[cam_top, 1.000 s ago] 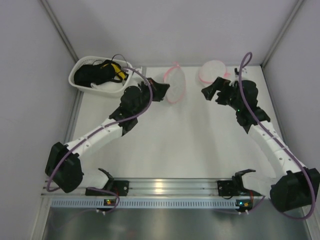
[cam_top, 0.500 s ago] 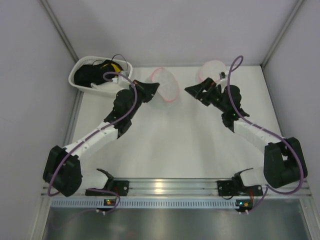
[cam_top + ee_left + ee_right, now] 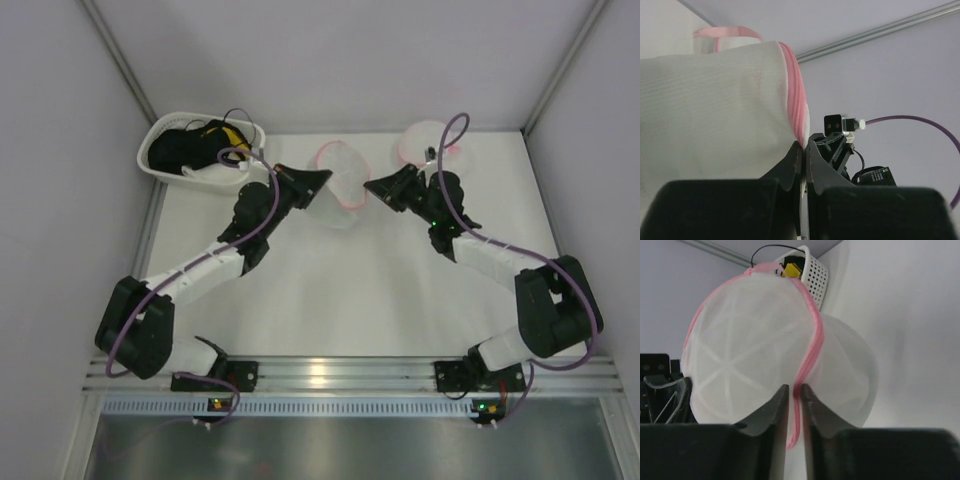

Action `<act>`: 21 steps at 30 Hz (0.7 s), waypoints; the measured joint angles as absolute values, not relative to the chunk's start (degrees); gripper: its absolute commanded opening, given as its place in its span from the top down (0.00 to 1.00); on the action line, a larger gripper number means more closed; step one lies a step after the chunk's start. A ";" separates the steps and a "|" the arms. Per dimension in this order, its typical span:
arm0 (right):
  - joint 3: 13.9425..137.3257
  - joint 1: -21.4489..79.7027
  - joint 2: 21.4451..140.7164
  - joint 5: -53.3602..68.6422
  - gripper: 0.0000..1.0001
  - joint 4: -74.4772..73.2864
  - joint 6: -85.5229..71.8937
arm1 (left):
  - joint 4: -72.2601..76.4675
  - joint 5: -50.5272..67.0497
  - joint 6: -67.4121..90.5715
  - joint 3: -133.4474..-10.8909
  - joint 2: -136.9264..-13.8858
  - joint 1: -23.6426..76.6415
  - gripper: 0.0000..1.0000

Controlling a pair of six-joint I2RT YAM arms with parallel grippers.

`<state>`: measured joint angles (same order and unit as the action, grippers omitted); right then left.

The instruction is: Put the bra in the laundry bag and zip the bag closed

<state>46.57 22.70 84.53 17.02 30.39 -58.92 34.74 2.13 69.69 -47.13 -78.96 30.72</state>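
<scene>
Mid-table, toward the back: laundry bag [image 3: 340, 195] held between both arms.
Both arms reach forward and inward, wrists facing each other. My left pincer [image 3: 802, 146] is clamped tight on the bag's pink zipper rim. My right pincer [image 3: 794, 389] is nearly closed, pinching the same rim opposite. Another laundry bag lies behind my right arm.

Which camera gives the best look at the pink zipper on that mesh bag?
Right wrist view: the zipper curves across the whole laundry bag, close up. Left wrist shows only a short stretch at the bag's edge; the top view, a faint pink ring.
</scene>
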 measured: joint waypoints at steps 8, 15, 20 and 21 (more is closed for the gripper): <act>50.09 22.63 81.80 10.09 1.00 21.45 -53.74 | 37.69 6.57 68.82 -48.47 -82.85 30.39 1.00; 50.65 17.37 73.30 4.27 1.00 9.72 -48.23 | 37.54 10.02 67.05 -57.04 -92.97 31.75 1.00; 50.63 7.90 64.36 1.74 1.00 1.98 -43.94 | 37.39 10.17 66.65 -69.01 -103.96 36.77 1.00; 50.63 5.82 63.00 1.28 1.00 0.62 -42.94 | 37.45 10.28 66.89 -71.40 -106.28 37.82 1.00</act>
